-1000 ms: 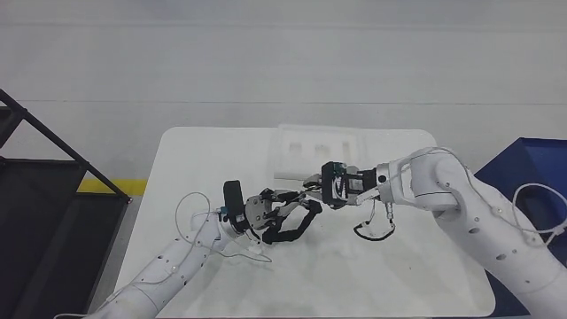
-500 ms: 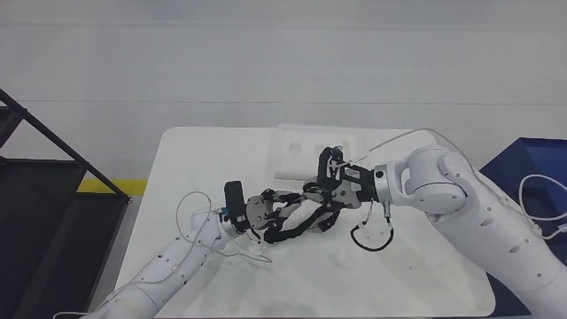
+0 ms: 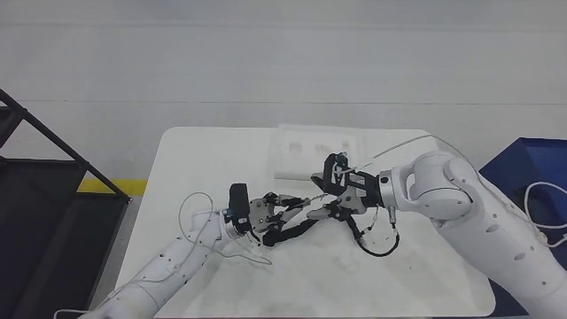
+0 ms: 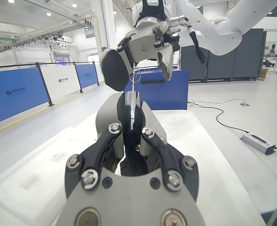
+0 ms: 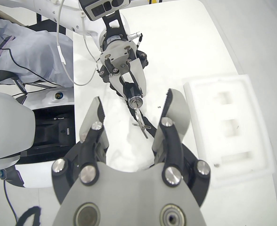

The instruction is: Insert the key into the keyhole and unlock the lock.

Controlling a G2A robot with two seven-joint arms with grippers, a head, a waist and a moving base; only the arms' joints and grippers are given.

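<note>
Jutting from one lock (image 5: 134, 99) — one key (image 5: 140, 119)

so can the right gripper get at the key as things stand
Probably yes. The key sticks out of the lock held in the left gripper. The right gripper is open, with a finger on either side of the key and nothing in between.
</note>
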